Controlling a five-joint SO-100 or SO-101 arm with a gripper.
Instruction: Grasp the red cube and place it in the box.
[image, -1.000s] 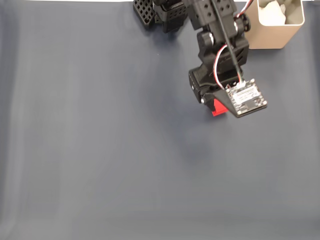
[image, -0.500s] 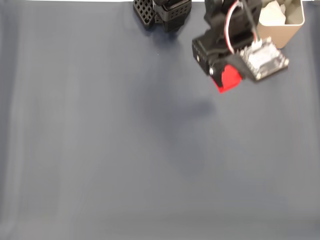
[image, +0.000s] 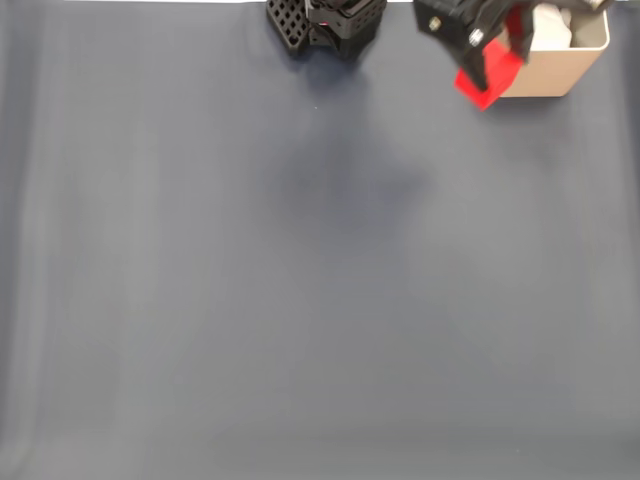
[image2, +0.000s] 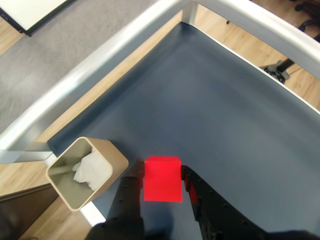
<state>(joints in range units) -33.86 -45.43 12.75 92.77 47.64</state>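
Gripper (image2: 162, 176) clamping red cube (image2: 162, 178), beside box (image2: 87, 172) (contents unclear, whitish)

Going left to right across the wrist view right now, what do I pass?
The box with white crumpled stuff inside → the left finger of the end effector → the red cube held between the fingers → the right finger.
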